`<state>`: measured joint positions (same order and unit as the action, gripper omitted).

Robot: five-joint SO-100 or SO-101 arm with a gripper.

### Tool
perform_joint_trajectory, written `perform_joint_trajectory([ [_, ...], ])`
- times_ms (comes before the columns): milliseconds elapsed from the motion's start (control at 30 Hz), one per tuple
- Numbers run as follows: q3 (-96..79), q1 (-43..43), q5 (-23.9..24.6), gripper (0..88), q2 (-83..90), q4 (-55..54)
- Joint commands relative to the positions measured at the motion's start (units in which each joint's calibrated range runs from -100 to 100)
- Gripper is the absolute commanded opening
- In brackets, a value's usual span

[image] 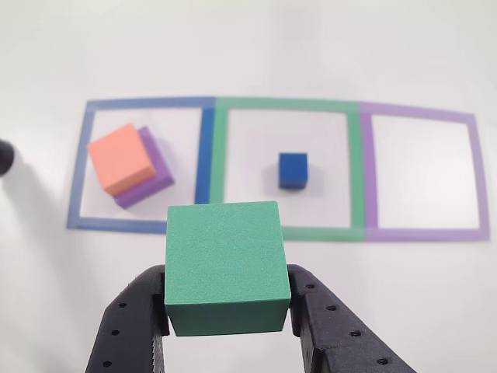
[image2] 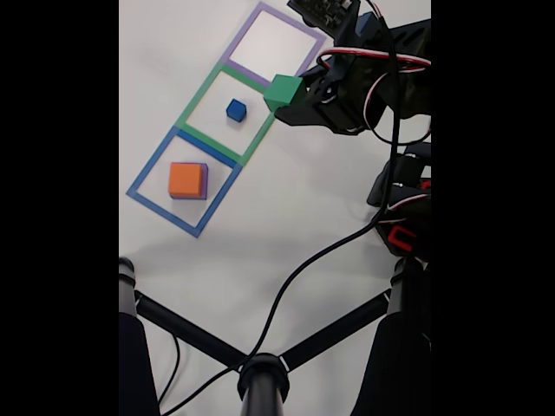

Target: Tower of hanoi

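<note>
From my station I record the gripper (image: 227, 311) pinching the green block (image: 226, 264), its two black perforated fingers (image: 128, 330) pressed against opposite side faces. The block is a matte foam cube with a fine grainy surface and crisp edges, held clear of the white table (image: 248, 47). In the fixed view the same green block (image2: 283, 92) hangs over the edge of the green tape square (image2: 201, 95).

The small blue cube (image: 293, 170) sits inside the green tape square (image: 356, 167), near its middle. The salmon-orange block (image: 121, 157) rests on the purple block (image: 151, 175), both skewed within the blue tape square (image: 205, 151); the purple foam shows along two sides beneath. The purple tape square (image: 423, 113) encloses bare table. The tape outlines are flat, thin strips.
</note>
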<state>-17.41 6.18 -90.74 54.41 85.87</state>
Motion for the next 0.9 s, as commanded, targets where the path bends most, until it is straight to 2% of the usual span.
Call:
perform_joint_trajectory([
  [0,2.82,3.31,-2.28,3.5,1.44,0.85],
  [300,-2.36,10.10,-3.93,3.9,1.28,-4.90],
  [400,-6.99,10.94,-6.87,4.0,1.20,-9.19],
  [467,-12.44,10.86,-9.26,4.1,1.28,-14.12],
  [767,-34.16,12.31,-9.26,4.3,-1.05,-41.32],
  [867,-41.16,13.15,-9.26,4.3,-3.37,-53.62],
])
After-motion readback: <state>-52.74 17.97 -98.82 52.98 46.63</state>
